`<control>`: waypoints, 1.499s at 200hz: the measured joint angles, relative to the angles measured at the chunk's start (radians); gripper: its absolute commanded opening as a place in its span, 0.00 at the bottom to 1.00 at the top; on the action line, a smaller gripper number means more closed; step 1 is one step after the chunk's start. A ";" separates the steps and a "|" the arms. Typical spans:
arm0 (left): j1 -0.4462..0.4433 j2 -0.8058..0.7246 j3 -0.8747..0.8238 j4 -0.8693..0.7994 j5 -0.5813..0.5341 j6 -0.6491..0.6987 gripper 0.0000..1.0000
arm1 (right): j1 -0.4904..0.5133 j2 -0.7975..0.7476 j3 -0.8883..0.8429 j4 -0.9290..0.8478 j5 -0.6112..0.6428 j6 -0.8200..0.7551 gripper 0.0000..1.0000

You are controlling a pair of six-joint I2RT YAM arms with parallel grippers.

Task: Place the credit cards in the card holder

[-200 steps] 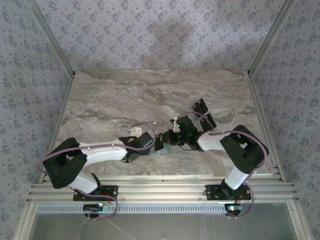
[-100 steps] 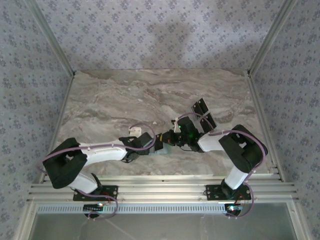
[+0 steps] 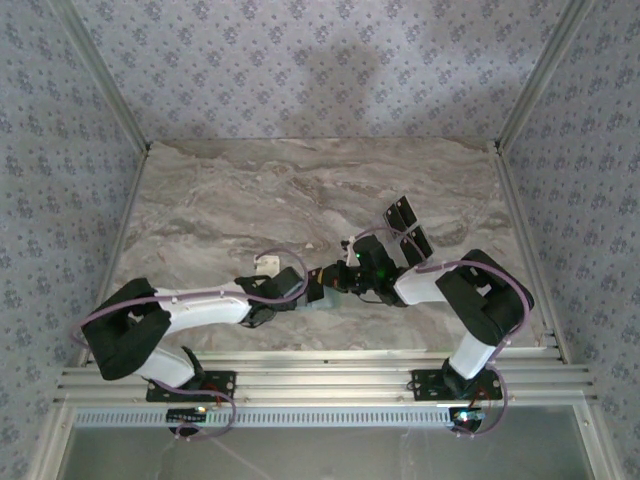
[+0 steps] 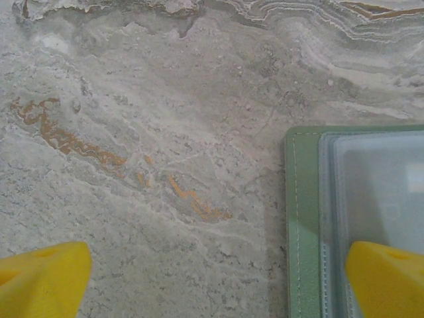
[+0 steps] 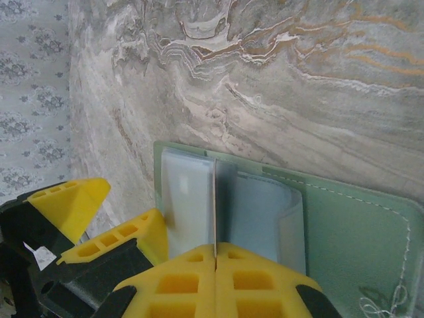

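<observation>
- We find the right jaws clamped on one credit card (image 5: 215, 199), held edge-on above the card holder (image 5: 358, 225).
- We find the left jaws wide apart beside it.
- The holder lies open on the worktop (image 3: 250, 200); spare cards (image 3: 400, 213) lie nearby.

The holder (image 3: 322, 301) lies on the table (image 3: 230, 190) near 6 o'clock, with the left end effector (image 3: 266, 290) at its 9 and the right end effector (image 5: 215, 255) above it. A card (image 5: 215, 199) stands edgewise over it. More cards (image 3: 401, 213) lie at its 2.
</observation>
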 measured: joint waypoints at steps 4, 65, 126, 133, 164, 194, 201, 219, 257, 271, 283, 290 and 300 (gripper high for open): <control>0.000 -0.001 -0.002 0.002 0.000 -0.002 1.00 | 0.001 0.000 -0.002 0.003 0.001 0.003 0.00; 0.000 -0.005 -0.010 0.014 0.000 -0.003 1.00 | 0.009 -0.020 -0.043 0.038 0.022 0.043 0.00; 0.000 -0.006 -0.012 0.015 0.000 -0.006 1.00 | 0.017 -0.082 -0.061 0.042 0.065 0.059 0.00; 0.000 -0.006 -0.012 0.015 0.000 -0.007 1.00 | 0.018 -0.082 -0.061 0.042 0.068 0.059 0.00; 0.000 -0.006 -0.013 0.016 0.000 -0.012 1.00 | 0.026 -0.076 -0.061 0.053 0.075 0.062 0.00; 0.000 -0.006 -0.014 0.017 0.000 -0.014 1.00 | 0.029 -0.041 -0.061 0.073 0.075 0.071 0.00; 0.000 -0.006 -0.014 0.017 0.000 -0.014 1.00 | 0.030 -0.034 -0.061 0.076 0.075 0.074 0.00; 0.000 -0.006 -0.014 0.019 0.000 -0.014 1.00 | 0.030 -0.019 -0.061 0.083 0.075 0.077 0.00; 0.000 -0.006 -0.019 0.026 -0.007 -0.017 1.00 | 0.030 -0.001 -0.061 0.106 0.074 0.084 0.00; 0.000 -0.006 -0.019 0.028 -0.007 -0.018 1.00 | 0.030 0.002 -0.061 0.111 0.073 0.084 0.00; 0.000 -0.006 -0.022 0.033 -0.007 -0.018 1.00 | 0.030 0.005 -0.061 0.117 0.072 0.085 0.00; 0.000 -0.006 -0.023 0.035 -0.008 -0.018 1.00 | 0.030 0.006 -0.061 0.120 0.071 0.085 0.00; 0.000 -0.006 -0.024 0.037 -0.009 -0.020 1.00 | 0.030 0.008 -0.061 0.124 0.071 0.088 0.00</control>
